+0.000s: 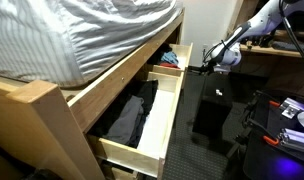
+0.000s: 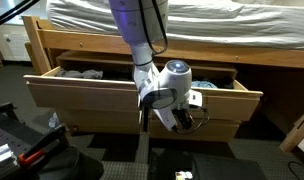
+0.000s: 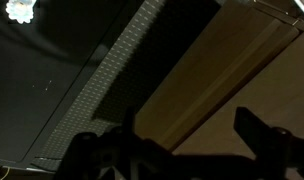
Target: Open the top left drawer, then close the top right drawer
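The top left drawer is a long pale pine drawer. It stands pulled out and holds black clothing. The top right drawer is about as long. It also stands pulled out and holds blue and mixed clothes. My gripper hangs just in front of the right drawer's front, near its inner end. In the wrist view my gripper shows as two dark fingers spread apart, with pale pine behind them and nothing between them. Whether a finger touches the wood cannot be told.
The bed frame and striped mattress overhang the drawers. A black box stands on the dark floor beside the drawers. A black stand with clamps is in the foreground. A bed post stands at the near corner.
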Action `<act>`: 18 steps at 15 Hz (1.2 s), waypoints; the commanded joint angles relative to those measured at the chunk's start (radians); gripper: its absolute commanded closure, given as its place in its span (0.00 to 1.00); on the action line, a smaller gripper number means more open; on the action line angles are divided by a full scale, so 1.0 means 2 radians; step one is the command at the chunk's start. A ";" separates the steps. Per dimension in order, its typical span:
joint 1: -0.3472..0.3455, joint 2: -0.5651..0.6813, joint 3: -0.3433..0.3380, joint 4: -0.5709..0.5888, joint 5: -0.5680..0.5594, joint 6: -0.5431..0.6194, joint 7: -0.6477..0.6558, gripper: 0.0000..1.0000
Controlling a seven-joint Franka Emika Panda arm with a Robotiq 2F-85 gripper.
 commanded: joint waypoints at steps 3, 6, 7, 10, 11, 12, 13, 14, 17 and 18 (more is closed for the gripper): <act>0.091 -0.024 -0.026 0.006 0.043 0.022 0.097 0.00; 0.149 -0.022 -0.017 0.033 0.058 0.075 0.145 0.00; 0.176 -0.029 -0.031 0.035 0.069 0.078 0.158 0.00; 0.256 -0.033 -0.063 0.072 0.096 0.067 0.196 0.00; 0.302 -0.043 -0.098 0.084 0.127 0.033 0.223 0.00; 0.241 -0.024 -0.055 0.067 0.089 0.068 0.193 0.00; 0.275 -0.028 -0.073 0.080 0.109 0.058 0.207 0.00; 0.299 -0.033 -0.086 0.087 0.121 0.051 0.216 0.00; 0.348 -0.044 -0.141 0.086 0.144 0.009 0.237 0.00; 0.384 -0.049 -0.191 0.080 0.163 -0.009 0.259 0.00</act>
